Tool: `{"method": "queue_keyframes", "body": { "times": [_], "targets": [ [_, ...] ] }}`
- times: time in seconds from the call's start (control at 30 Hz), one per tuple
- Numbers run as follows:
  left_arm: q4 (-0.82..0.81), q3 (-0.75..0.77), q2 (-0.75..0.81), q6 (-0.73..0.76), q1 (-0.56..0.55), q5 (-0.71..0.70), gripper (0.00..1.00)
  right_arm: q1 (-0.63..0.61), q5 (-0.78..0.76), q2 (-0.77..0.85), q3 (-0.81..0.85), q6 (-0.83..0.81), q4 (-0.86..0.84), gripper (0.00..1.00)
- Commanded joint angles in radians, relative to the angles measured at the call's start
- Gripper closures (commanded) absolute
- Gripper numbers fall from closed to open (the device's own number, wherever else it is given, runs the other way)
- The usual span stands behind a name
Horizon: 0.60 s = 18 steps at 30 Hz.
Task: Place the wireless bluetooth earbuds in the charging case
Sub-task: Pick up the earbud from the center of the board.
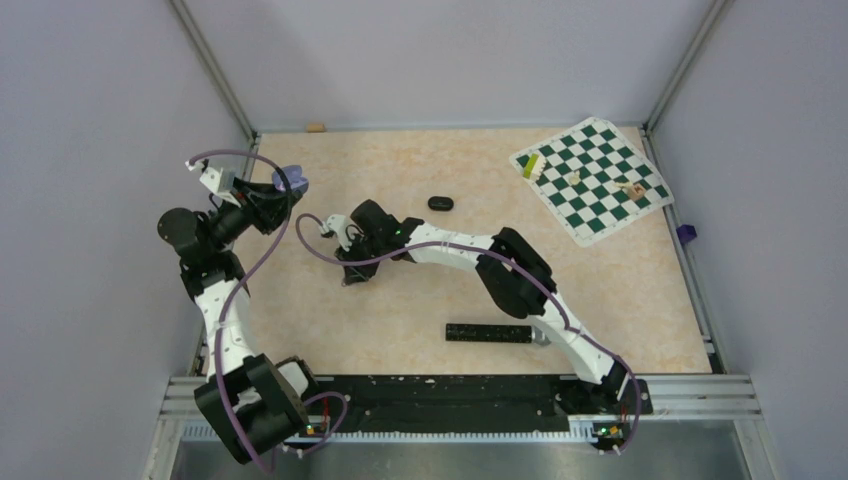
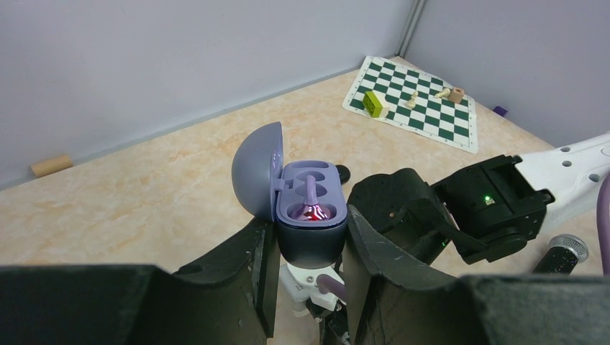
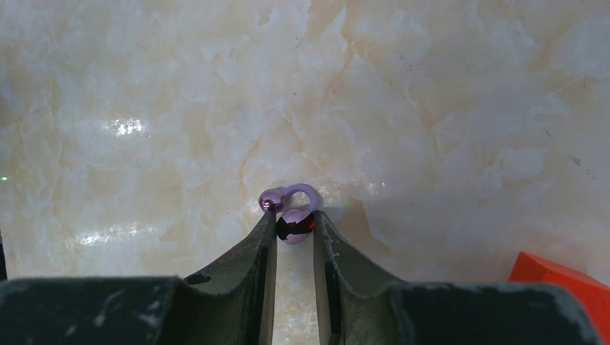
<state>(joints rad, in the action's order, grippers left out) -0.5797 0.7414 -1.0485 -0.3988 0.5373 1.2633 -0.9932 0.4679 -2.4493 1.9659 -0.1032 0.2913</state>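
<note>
R gripper point(image 3: 295, 219) pinches earbud point(image 3: 293, 228) at its round body. Tiny, glossy, prob slippery, so light squeeze. L gripper point(image 2: 309, 219) clamps open case point(image 2: 302, 243).

We list one beige marbled table point(image 1: 400, 300). On it we count a chessboard mat point(image 1: 590, 180), black oval pod point(image 1: 440, 203), long black microphone point(image 1: 488, 333), red block point(image 3: 554, 280), wooden peg point(image 1: 316, 127) and purple earbud point(image 3: 295, 226).
</note>
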Motion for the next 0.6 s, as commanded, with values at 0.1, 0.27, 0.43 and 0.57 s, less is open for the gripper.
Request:
{"method": "queue_keyframes", "body": {
  "times": [0.1, 0.27, 0.43, 0.57],
  "targets": [
    [-0.069, -0.011, -0.008, -0.026, 0.007, -0.002, 1.0, -0.014, -0.048, 0.042, 0.015, -0.026, 0.068, 0.82],
    [-0.072, -0.012, -0.006, -0.031, 0.007, -0.002, 1.0, -0.013, -0.065, 0.121, -0.017, -0.046, 0.067, 0.83],
    [-0.073, -0.013, -0.001, -0.037, 0.004, -0.007, 1.0, 0.007, -0.07, 0.214, -0.069, -0.044, 0.062, 0.84],
    [-0.065, -0.008, -0.008, -0.036, -0.011, -0.006, 1.0, 0.048, -0.065, 0.328, -0.183, -0.03, 0.025, 0.84]
  ]
}}
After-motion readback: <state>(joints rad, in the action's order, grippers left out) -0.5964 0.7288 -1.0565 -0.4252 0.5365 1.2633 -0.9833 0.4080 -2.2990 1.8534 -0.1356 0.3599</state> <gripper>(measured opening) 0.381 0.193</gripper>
